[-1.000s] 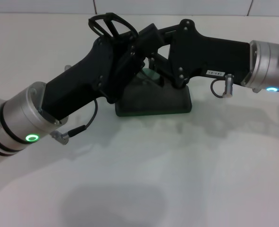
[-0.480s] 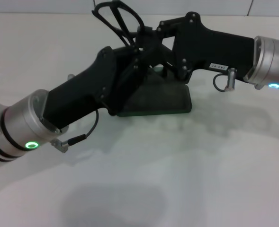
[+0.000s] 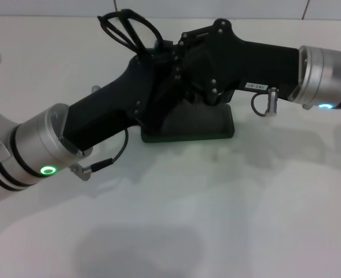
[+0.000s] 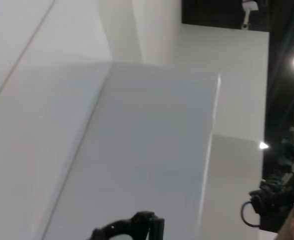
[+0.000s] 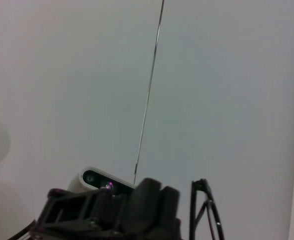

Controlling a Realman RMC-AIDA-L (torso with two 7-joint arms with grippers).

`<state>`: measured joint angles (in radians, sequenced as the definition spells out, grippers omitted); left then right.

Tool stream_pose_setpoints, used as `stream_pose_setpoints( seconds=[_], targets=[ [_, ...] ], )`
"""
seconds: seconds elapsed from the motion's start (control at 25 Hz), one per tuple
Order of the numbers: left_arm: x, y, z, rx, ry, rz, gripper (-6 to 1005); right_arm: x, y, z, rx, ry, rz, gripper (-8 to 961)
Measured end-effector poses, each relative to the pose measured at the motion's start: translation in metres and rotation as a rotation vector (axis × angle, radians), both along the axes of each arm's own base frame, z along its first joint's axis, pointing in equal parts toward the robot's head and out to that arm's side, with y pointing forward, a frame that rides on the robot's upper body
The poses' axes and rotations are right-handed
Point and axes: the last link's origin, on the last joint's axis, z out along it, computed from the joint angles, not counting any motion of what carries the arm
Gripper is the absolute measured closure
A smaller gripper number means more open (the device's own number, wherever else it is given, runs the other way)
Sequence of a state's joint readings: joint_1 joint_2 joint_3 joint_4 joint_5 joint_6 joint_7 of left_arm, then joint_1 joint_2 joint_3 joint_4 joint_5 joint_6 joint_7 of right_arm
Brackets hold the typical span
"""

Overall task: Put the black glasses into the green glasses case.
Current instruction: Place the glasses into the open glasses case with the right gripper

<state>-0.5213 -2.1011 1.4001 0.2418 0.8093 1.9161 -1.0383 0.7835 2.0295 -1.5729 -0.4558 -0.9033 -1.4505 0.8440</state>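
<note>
Head view: two black arms meet above the green glasses case (image 3: 208,128), which lies on the white counter (image 3: 216,220) near its far edge, toward the middle of that edge. The left gripper (image 3: 158,58) reaches in from the near left, and the right gripper (image 3: 176,49) comes in from the right; their housings overlap directly over the case and hide most of it, so that only its dark near side and right-hand end show. The black glasses (image 3: 128,30) are held up in the air above and to the left of the case, clear of the counter, with the thin frame and its oval rims projecting past the gripper tips toward the far edge. The glasses sit at the point where both grippers converge; which gripper is clamped on them cannot be told, but the fingers of both are nearly shut. Left wrist view: pale wall panels fill the picture, and a small dark part of the other arm's hardware shows at one edge. Right wrist view: the left gripper (image 5: 137,210) appears as a dark block against the pale wall, with the thin wire of the black glasses (image 5: 206,212) just beside it.
</note>
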Motion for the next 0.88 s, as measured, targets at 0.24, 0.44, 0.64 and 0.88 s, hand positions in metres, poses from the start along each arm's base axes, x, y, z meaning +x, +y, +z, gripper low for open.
stream_pose_setpoints(
  seconds=[0.24, 0.44, 0.64, 0.88],
  targets=[
    [-0.001, 0.003, 0.001, 0.009, 0.002, 0.018, 954, 0.002, 0.0, 0.0, 0.002, 0.0, -0.005, 891],
    [-0.002, 0.003, 0.001, 0.011, 0.003, 0.022, 953, 0.004, 0.002, 0.0, 0.019, -0.004, -0.017, 891],
    [-0.014, -0.004, 0.004, 0.015, 0.01, 0.055, 953, 0.008, 0.009, 0.0, 0.054, -0.037, -0.049, 891],
    [-0.059, -0.028, 0.033, 0.068, 0.048, 0.133, 953, 0.007, 0.005, -0.007, 0.042, -0.212, 0.006, 892]
  ],
)
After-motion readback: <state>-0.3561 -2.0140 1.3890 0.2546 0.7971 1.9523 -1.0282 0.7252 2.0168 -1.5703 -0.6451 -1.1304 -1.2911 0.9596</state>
